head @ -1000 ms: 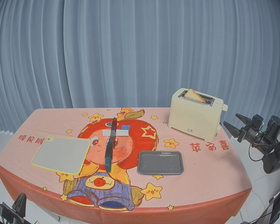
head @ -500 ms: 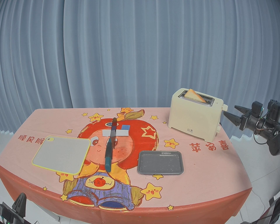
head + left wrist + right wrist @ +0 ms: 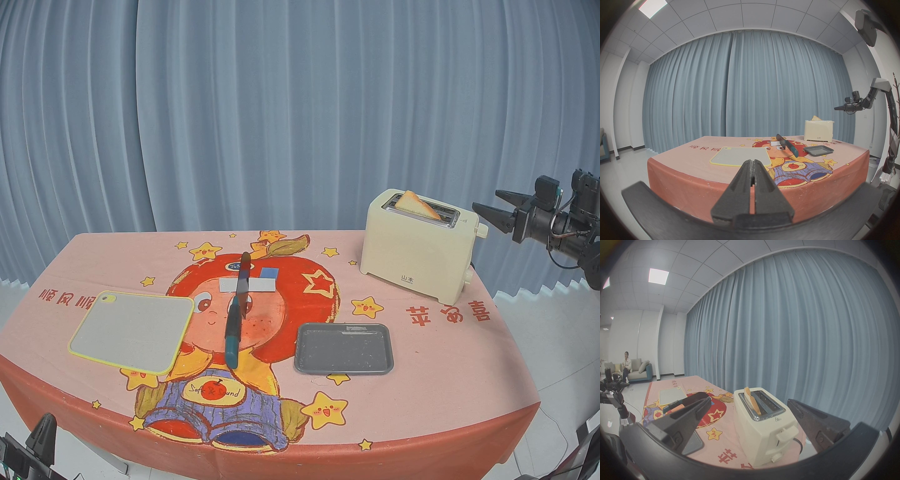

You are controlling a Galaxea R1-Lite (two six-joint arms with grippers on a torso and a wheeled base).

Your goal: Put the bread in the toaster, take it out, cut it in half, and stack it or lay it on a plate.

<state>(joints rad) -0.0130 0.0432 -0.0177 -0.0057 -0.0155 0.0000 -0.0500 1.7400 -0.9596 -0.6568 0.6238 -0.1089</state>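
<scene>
Right arm's jaws stand spread in the air just beside the toaster (image 3: 417, 247), level with the bread (image 3: 416, 204) leaning in its slot. Farther from them on the bench (image 3: 437, 375) lie a grey tray (image 3: 344, 348), a knife (image 3: 237, 307) and a cutting board (image 3: 131, 331).
</scene>
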